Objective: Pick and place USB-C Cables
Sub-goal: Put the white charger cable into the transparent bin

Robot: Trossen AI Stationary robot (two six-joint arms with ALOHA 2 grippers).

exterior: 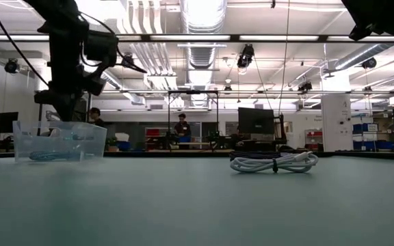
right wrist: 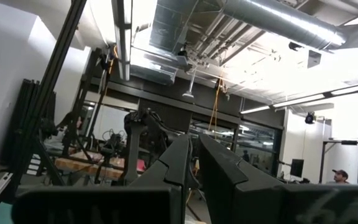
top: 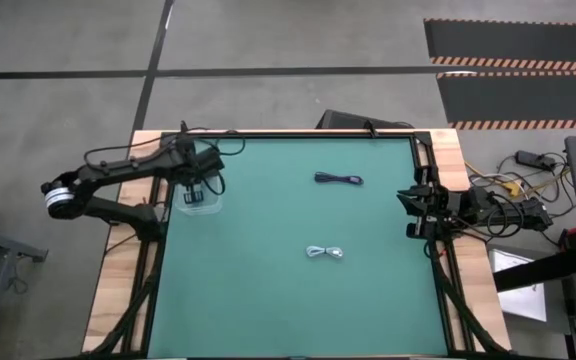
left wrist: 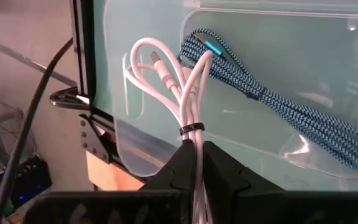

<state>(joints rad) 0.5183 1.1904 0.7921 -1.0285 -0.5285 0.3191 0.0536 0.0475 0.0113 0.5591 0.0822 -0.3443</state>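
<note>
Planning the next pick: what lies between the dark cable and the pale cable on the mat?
Nothing: in the high view only bare green mat separates the dark cable from the pale cable.

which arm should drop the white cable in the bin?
Left. Its hand grips the white cable right above the bin with the teal cable; the right hand is parked at the table's right edge.

Large industrial lab or workshop: exposed silver ducting (exterior: 200,17) and strip lights overhead, monitors (exterior: 255,121) and cluttered workbenches (right wrist: 95,165) behind, hazard-striped floor mats (top: 513,65), people (exterior: 181,127) at stations.
</note>
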